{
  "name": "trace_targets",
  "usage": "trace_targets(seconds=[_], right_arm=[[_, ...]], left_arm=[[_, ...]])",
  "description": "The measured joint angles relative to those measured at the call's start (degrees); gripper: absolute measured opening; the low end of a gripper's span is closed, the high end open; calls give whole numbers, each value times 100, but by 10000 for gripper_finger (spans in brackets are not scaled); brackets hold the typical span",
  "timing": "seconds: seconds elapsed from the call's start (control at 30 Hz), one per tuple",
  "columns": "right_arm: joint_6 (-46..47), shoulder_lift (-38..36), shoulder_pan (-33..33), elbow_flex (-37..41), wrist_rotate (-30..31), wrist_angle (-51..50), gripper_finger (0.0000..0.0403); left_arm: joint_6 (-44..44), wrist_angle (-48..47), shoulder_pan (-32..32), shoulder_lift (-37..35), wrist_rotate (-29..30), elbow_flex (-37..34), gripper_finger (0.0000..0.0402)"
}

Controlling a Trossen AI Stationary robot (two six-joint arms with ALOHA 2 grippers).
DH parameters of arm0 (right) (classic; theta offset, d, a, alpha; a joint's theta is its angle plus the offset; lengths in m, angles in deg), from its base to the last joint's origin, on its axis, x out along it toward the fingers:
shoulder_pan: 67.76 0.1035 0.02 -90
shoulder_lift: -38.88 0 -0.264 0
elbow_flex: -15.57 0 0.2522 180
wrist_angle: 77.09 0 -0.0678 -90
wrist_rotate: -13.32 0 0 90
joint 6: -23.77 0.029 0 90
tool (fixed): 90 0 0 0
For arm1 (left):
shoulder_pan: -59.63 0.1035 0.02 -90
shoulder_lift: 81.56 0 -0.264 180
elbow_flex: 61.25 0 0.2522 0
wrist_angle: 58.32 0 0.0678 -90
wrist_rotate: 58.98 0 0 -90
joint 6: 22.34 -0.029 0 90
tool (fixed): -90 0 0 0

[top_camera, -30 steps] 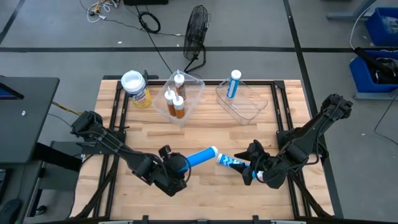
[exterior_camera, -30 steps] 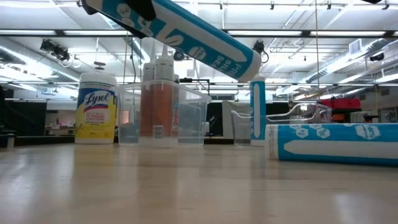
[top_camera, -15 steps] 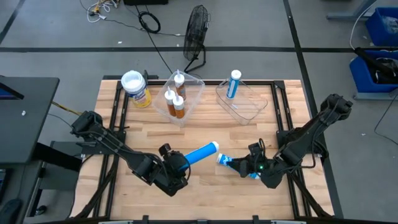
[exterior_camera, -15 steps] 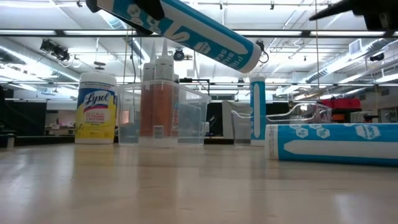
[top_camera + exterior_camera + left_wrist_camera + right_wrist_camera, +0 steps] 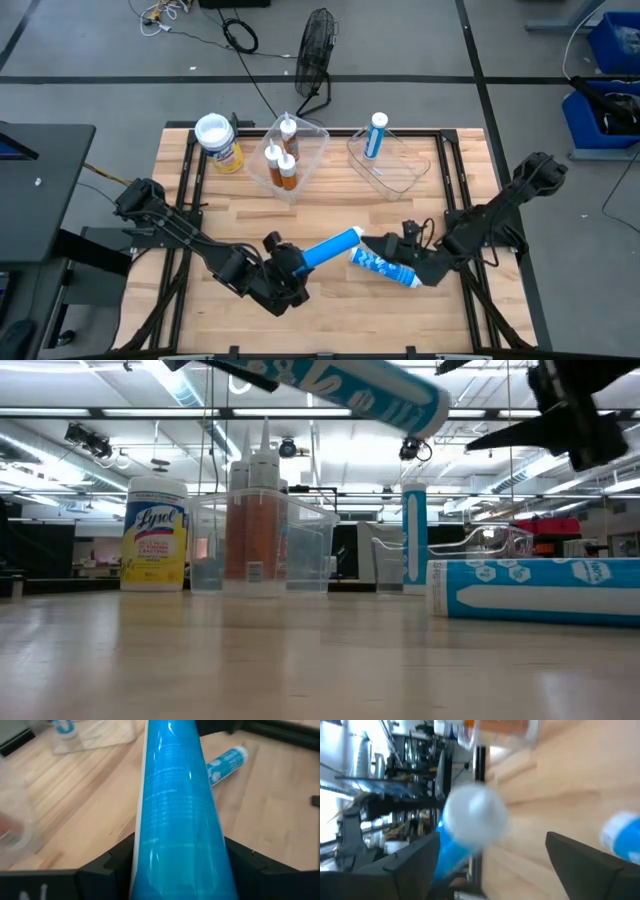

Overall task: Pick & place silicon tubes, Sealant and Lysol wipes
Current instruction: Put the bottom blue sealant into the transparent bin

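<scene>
done: one blue tube [image 5: 376,134] binned | left hand [image 5: 290,265] holds second tube [image 5: 328,247] (lifted) | right hand [image 5: 378,245] wide, third tube [image 5: 384,267] left on surface [image 5: 330,210]

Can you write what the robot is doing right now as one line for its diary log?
left end effector: shut on blue tube, lifted | right end effector: open, above second blue tube lying on table
</scene>
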State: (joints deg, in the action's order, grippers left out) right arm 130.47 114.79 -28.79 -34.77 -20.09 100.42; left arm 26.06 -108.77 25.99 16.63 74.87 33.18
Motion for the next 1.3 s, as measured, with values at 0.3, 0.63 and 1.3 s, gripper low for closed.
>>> trace_targets(seconds=[0.3, 0.63, 1.3], right_arm=[[-758, -1, -580, -230, -234, 394, 377], [-875, -1, -704, -254, -113, 534, 356], [-840, -23, -729, -273, 17, 731, 222]], left_arm=[[-635, 820, 214, 0, -2, 0, 215], [-1060, 1176, 364, 0, -23, -4, 215], [-1044, 1126, 371, 2, -15, -11, 215]])
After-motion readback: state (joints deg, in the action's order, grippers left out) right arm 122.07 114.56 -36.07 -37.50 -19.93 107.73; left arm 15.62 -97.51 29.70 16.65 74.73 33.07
